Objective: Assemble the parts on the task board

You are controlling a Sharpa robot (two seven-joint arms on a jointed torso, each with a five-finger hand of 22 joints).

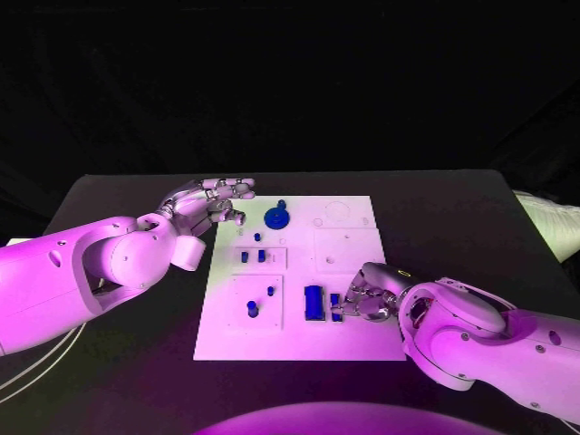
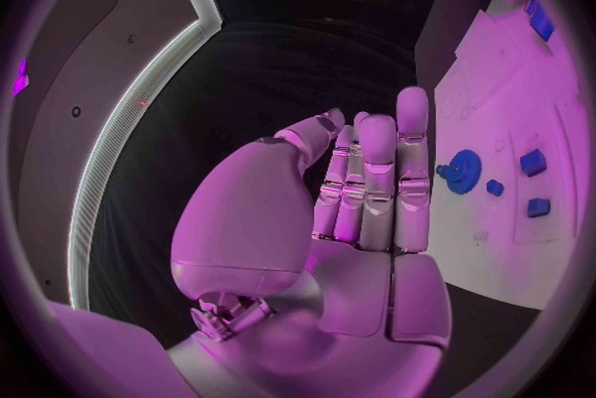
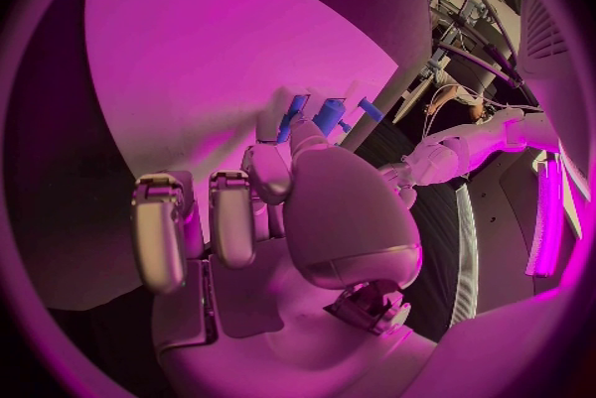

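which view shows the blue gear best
The left wrist view: the blue gear sits unobstructed on the task board, teeth visible, beyond the left hand. The head view shows it smaller, near that hand's fingertips. I cannot pick it out in the right wrist view.

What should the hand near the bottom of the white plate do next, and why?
Probably close its fingers on the small blue part and lift it. The right hand is well above the task board, its fingers over that piece beside the long blue block; whether it grips yet is unclear.
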